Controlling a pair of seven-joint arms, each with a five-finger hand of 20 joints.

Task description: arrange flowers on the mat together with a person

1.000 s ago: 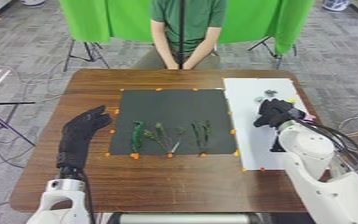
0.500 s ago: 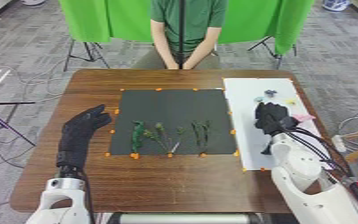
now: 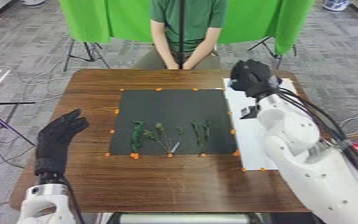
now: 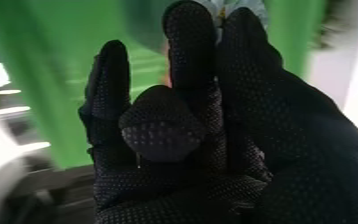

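At 9 o'clock from the dark mat [image 3: 171,105], the left hand [image 3: 56,137] is held over the bench's [image 3: 158,185] edge, fingers relaxed and open. On the mat, the leafy green sprig [image 3: 137,135] is laid at 7 o'clock, the branching sprigs [image 3: 161,136] at 6 and the thin stems [image 3: 203,135] at 5. At 1 o'clock from the mat, above the far end of the white sheet [image 3: 260,150], the right hand [image 3: 253,79] is raised, a pale flower [image 4: 235,3] pinched at the fingertips.

Table [image 3: 193,182]: smooth wood | mat [image 3: 165,106]: matt | curtain [image 3: 100,20]: cloth | arm [image 3: 291,150]: smooth
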